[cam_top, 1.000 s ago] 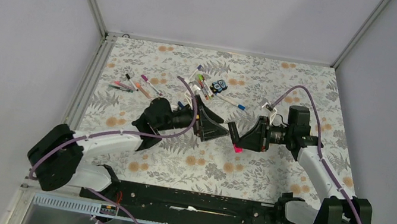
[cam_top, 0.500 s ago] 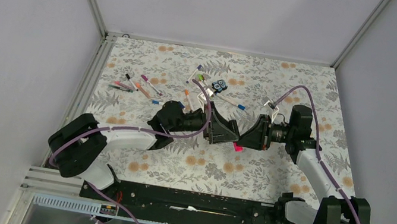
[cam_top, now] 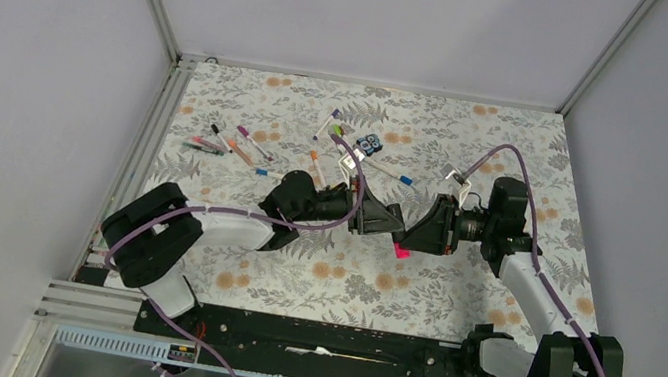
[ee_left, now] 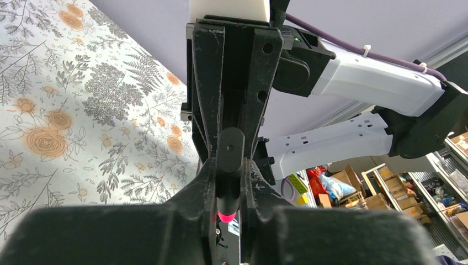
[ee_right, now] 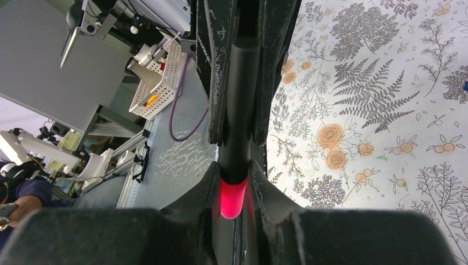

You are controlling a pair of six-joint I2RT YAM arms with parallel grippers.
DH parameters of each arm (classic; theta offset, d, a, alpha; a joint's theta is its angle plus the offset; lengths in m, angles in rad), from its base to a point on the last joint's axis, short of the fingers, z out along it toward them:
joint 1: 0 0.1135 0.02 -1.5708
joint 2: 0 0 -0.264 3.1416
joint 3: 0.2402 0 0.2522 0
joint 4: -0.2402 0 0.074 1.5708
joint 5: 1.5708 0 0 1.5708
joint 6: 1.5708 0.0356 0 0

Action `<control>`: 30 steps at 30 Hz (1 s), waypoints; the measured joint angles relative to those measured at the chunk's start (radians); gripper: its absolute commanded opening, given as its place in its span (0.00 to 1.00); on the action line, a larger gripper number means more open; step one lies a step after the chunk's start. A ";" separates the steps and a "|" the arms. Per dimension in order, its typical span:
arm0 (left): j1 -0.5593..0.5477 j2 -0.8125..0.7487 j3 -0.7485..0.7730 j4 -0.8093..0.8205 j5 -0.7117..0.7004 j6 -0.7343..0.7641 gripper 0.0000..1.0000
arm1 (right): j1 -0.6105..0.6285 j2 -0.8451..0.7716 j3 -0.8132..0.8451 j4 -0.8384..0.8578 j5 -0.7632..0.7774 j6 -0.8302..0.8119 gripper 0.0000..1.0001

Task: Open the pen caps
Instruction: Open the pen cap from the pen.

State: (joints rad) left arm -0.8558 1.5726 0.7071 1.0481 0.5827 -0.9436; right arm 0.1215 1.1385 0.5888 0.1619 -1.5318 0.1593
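A thick pink-and-black highlighter (cam_top: 398,250) hangs above the middle of the flowered table, held between both grippers. My right gripper (cam_top: 411,233) is shut on one end; the pink end (ee_right: 233,199) sits between its fingers (ee_right: 259,187) and the black barrel (ee_right: 240,110) runs away from it. My left gripper (cam_top: 389,223) meets it head-on and is shut on the other end of the black barrel (ee_left: 230,160), with a pink tip (ee_left: 228,214) showing low between its jaws. Which end is the pen cap I cannot tell. Thin pens (cam_top: 226,143) lie at the far left.
More thin pens (cam_top: 334,133) and a small black-and-blue block (cam_top: 370,144) lie at the back centre, and one pen with a blue end (cam_top: 393,175) lies right of them. Another pen with a blue end (cam_top: 262,171) lies partly hidden by the left arm. Walls close in the table.
My left arm has swung right to meet the right gripper, and its jaws have gone from wide open to shut on the highlighter. The right arm has stayed put.
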 measured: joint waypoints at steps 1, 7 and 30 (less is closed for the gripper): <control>0.000 0.006 0.000 0.010 0.000 -0.004 0.00 | -0.001 0.000 -0.002 0.000 0.000 0.003 0.05; 0.000 0.020 0.000 0.047 0.003 -0.026 0.00 | -0.004 -0.005 -0.005 0.002 -0.005 0.018 0.35; -0.009 0.025 -0.014 0.136 -0.094 -0.060 0.00 | -0.007 -0.020 -0.016 0.050 0.002 0.064 0.00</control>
State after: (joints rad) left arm -0.8650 1.5974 0.6933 1.1843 0.4889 -1.0039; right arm 0.1146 1.1187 0.5728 0.2115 -1.5303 0.2230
